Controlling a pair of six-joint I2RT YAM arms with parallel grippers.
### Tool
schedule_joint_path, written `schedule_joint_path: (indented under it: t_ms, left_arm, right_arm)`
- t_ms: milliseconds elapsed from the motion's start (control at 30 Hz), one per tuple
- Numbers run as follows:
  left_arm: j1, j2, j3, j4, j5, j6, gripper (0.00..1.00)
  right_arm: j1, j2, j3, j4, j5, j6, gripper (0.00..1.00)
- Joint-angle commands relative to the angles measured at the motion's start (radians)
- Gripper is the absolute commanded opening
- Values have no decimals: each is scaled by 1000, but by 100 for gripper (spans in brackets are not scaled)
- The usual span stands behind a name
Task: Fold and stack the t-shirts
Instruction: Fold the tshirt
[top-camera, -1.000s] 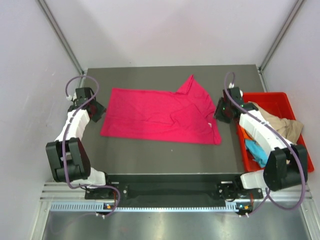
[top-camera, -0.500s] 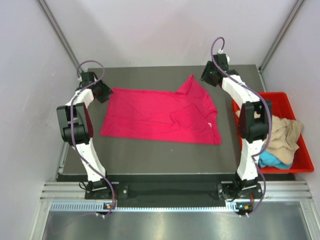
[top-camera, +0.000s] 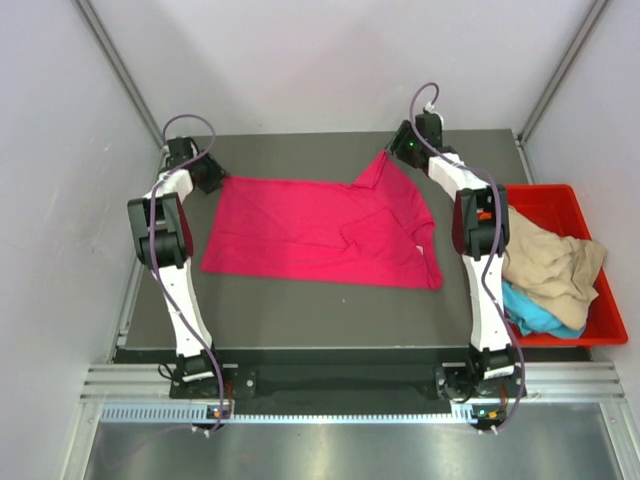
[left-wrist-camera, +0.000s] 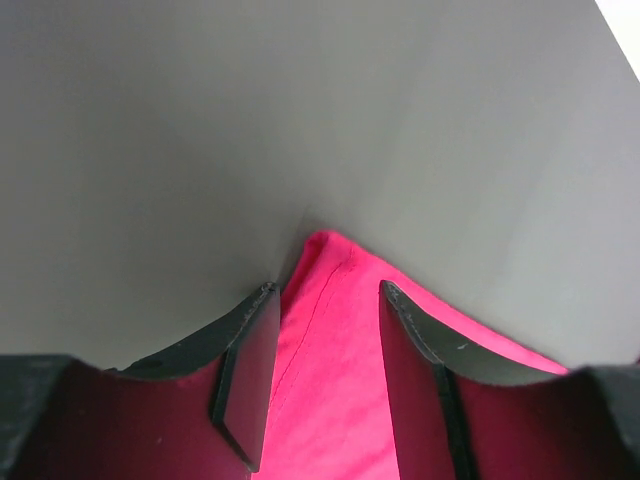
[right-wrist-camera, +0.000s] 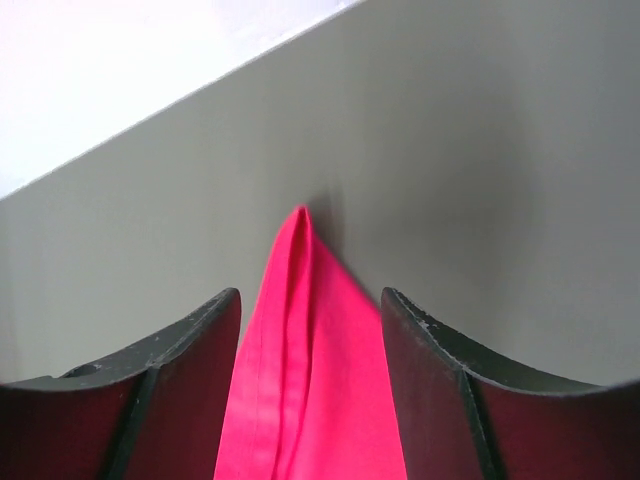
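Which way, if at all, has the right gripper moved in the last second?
Yes. The right gripper moved away from the red bin, out to the pink t-shirt's far corner.

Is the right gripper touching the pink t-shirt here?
Cannot tell. The right wrist view shows the right gripper open, straddling a corner of the pink t-shirt, but not whether its fingers rest on the cloth or hover above it.

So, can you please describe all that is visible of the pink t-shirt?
The pink t-shirt is plain magenta, soft-looking cloth with stitched hems. It lies spread on the dark table, long side left to right, lightly creased, a small white mark near its right edge. Its far right part runs up to a point. The left jaws stand open astride its far left corner, the right jaws astride that point; neither pinches it.
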Motion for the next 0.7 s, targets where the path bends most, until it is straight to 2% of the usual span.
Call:
schedule_joint_path:
  t_ms: [0,433,667]
  left_arm:
    - [4,44,52,-3,-14,50,49]
    - [5,73,120,-34,-9,17,47]
    - [5,19,130,-104,-92,-145,51]
  right_arm:
    - [-7,56,114,103,-2,20,59]
    - [-9,188,183,182,-14,98,49]
    - [-9,218,220,173,-40,125,42]
